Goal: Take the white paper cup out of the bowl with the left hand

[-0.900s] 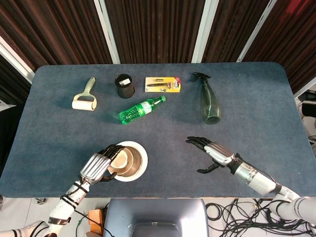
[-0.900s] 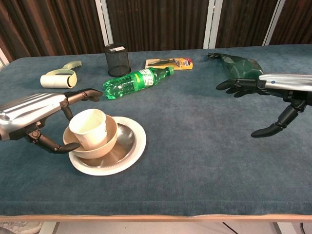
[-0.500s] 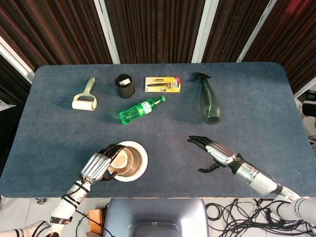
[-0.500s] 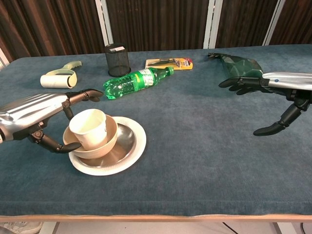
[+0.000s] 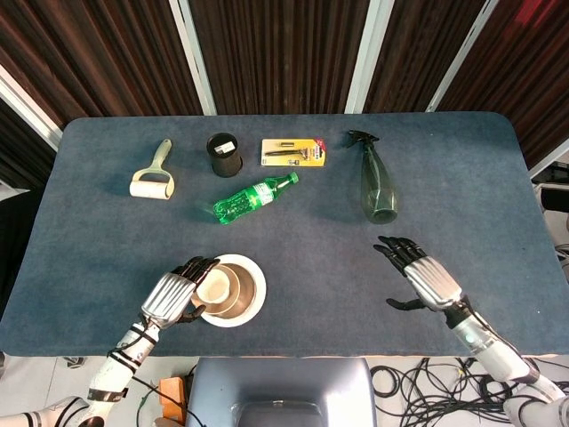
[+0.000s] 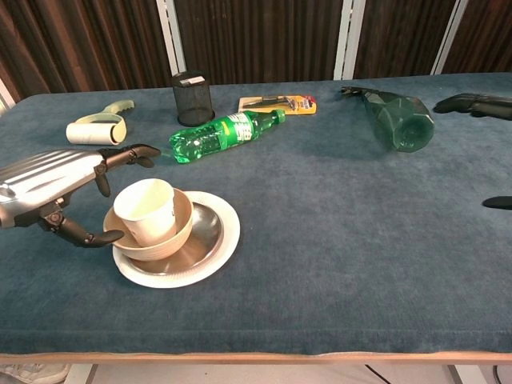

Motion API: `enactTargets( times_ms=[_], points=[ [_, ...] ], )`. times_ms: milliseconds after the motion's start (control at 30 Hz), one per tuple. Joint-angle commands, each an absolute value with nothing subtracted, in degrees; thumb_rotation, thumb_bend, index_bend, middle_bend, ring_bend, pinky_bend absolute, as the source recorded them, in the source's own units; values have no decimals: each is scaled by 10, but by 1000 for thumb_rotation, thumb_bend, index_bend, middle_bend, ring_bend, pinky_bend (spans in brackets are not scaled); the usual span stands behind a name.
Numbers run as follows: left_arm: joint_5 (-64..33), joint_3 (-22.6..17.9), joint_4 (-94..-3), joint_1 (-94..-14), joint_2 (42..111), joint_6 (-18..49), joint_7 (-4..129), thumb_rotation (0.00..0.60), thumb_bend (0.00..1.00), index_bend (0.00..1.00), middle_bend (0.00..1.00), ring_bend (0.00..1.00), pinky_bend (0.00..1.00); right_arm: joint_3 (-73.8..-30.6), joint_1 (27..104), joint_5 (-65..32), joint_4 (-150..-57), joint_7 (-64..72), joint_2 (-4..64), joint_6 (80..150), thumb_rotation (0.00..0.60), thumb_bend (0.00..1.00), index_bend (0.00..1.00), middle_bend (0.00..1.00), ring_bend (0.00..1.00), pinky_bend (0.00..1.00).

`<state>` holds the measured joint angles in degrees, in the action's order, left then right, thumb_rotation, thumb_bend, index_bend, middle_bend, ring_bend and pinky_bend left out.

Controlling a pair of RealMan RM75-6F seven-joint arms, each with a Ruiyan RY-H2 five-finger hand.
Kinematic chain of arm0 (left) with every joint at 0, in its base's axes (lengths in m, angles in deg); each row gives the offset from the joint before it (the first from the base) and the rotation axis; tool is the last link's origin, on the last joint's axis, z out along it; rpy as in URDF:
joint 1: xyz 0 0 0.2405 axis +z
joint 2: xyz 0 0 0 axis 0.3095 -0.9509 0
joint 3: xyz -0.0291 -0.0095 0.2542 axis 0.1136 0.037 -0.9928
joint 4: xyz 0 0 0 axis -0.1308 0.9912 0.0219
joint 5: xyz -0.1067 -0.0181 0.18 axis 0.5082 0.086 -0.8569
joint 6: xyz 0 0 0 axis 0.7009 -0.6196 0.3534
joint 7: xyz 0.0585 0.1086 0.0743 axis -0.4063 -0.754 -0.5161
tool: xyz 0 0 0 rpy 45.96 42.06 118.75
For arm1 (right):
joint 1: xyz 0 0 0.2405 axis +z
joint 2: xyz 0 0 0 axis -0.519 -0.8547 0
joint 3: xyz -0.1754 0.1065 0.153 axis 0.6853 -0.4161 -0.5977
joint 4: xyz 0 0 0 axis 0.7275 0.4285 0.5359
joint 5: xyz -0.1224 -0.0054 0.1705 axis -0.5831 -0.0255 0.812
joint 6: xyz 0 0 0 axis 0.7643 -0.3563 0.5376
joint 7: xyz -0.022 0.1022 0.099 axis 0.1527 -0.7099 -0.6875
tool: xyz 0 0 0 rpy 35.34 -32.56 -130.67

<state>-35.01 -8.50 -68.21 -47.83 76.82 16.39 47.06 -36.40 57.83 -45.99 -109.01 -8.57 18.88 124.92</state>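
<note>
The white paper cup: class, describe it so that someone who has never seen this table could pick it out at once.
On the blue table's near edge, at the robot's left, sits a white plate. A tan bowl stands on it, with the white paper cup inside, leaning, beside the left hand. It is the table's only white, open-topped cup.

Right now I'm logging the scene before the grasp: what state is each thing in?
white paper cup: upright in the bowl, not gripped.
bowl: on the plate.
left hand: open, fingers around the cup.
right hand: open, holding nothing.
green bottle: lying down.
spray bottle: lying down.

Blue felt table (image 5: 462, 178); dark ribbed wall panels (image 5: 276, 53), white strips.
</note>
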Motion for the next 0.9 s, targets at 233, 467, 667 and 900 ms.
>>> enactTargets(
  times_ms=[233,467,667,900],
  points=[
    [-348,-91,-690,-476,772,167,463,600,295,31,170,152,401,-375,446,-370,-1204,112,134,1360,600,100,0,0,0,69],
    [-349,-86,-683,-480,793,167,456,600,293,49,199,173,410,-377,429,-395,-1206,118,130,1371,600,100,0,0,0,69],
    [-346,-83,-677,-480,807,164,452,600,293,81,227,204,420,-377,425,-413,-1206,106,123,1361,600,100,0,0,0,69],
    [-352,-81,-673,-476,813,152,456,600,294,152,304,285,509,-378,425,-419,-1207,109,120,1337,600,101,0,0,0,69]
  ],
)
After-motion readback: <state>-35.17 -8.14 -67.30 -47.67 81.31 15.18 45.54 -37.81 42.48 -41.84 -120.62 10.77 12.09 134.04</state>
